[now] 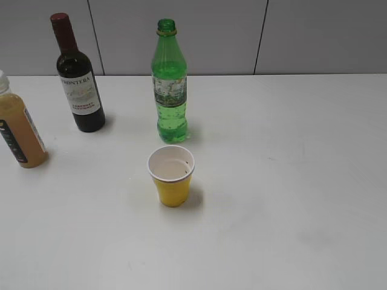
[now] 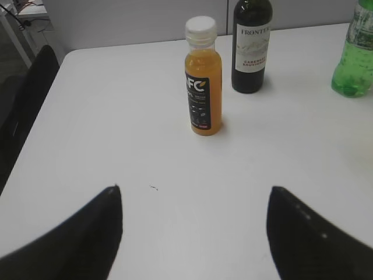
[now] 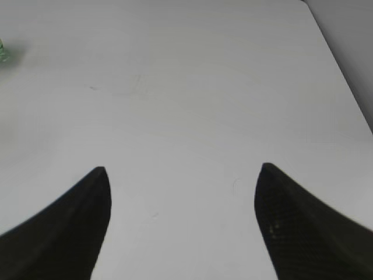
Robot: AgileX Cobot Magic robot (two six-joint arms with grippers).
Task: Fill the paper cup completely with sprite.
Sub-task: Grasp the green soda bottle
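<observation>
The yellow paper cup (image 1: 172, 176) stands upright near the middle of the white table, its white inside showing. Just behind it stands the green sprite bottle (image 1: 169, 83), upright and with its cap on; its lower part shows at the right edge of the left wrist view (image 2: 354, 55), and a sliver of green shows at the left edge of the right wrist view (image 3: 3, 51). Neither arm appears in the exterior view. My left gripper (image 2: 194, 189) is open over bare table, far from both. My right gripper (image 3: 182, 169) is open too, nothing between its fingers.
A dark wine bottle (image 1: 77, 75) with a white label stands at the back left, also in the left wrist view (image 2: 252, 44). An orange juice bottle (image 2: 203, 79) with a white cap stands at the far left (image 1: 18, 124). The table's right edge (image 3: 344, 76) runs beside my right gripper.
</observation>
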